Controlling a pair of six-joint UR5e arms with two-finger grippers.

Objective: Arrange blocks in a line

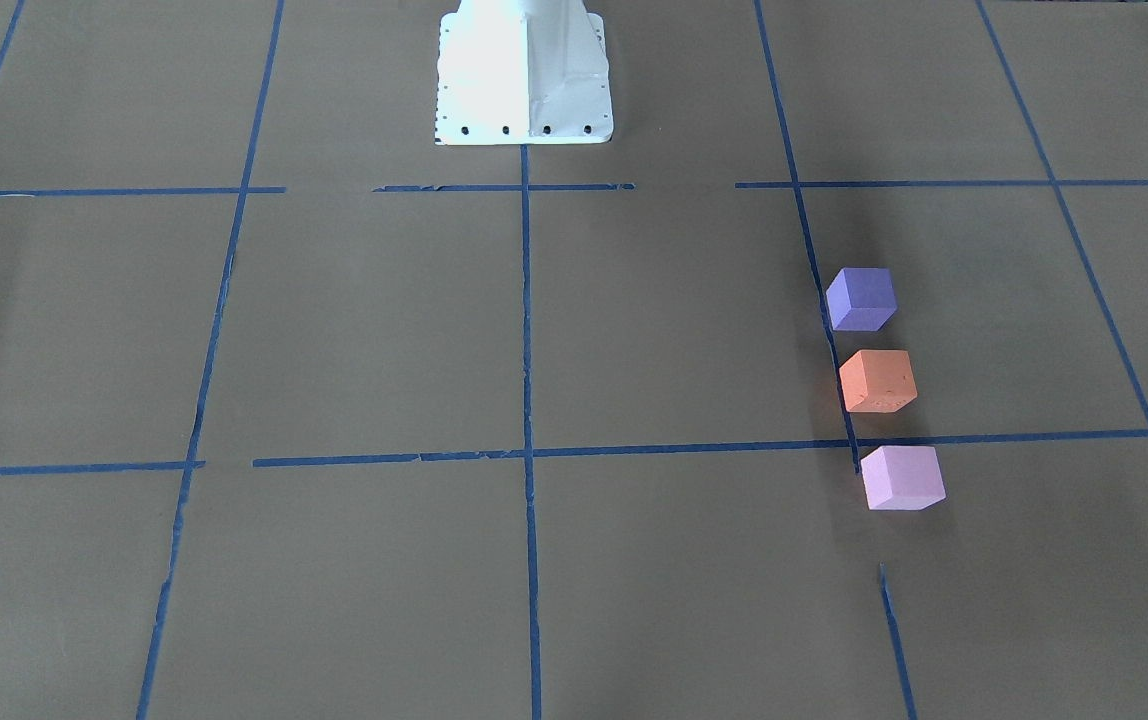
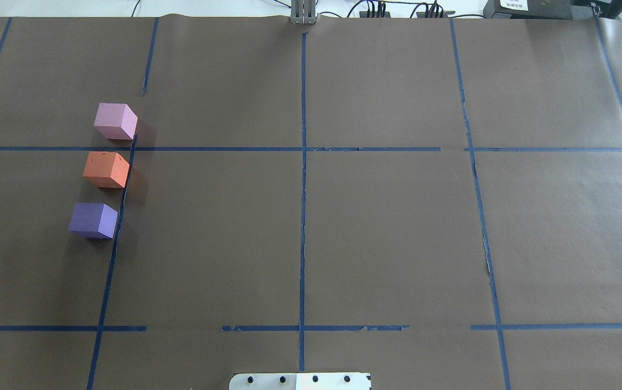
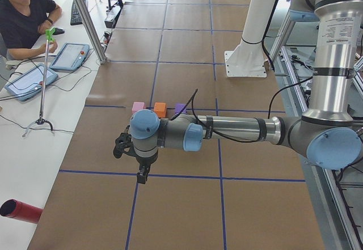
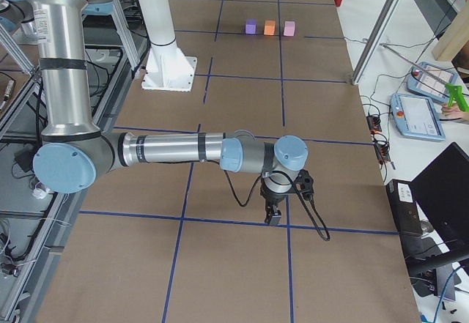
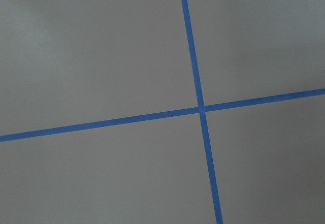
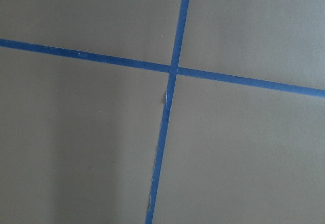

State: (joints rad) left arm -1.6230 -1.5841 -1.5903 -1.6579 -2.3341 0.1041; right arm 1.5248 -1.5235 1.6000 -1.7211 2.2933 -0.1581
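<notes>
Counter (image 2: 387, 244): brown paper all over, with a blue tape grid (image 2: 303, 216) on it. The white pedestal (image 1: 524, 75) is bolted on at the robot's edge, mid-width.

Left arm (image 3: 238, 128): we see it only in the left side view, forearm stretched out level and high over the counter. Its tool (image 3: 140, 177) points straight down above the paper and touches no block. We can't tell from that angle whether the tool is spread or pressed together.

Right arm (image 4: 168, 149): same pose at the other end, seen only in the right side view. Its tool (image 4: 272, 219) hangs pointing down near a tape line, well apart from the blocks. We can't tell its state either.

Both wrist cams give us only paper and a tape crossing, with no fingers in frame.

All three blocks sit on the robot's left part of the counter, in one row running away from the robot. They lie just beside a lengthwise tape line, with gaps between them, and nothing grips them.
- purple block (image 2: 93, 220): nearest the robot
- orange block (image 2: 106, 169): in the middle
- pink block (image 2: 115, 121): farthest, just past the cross tape line; the other two are on the near side of it
</notes>
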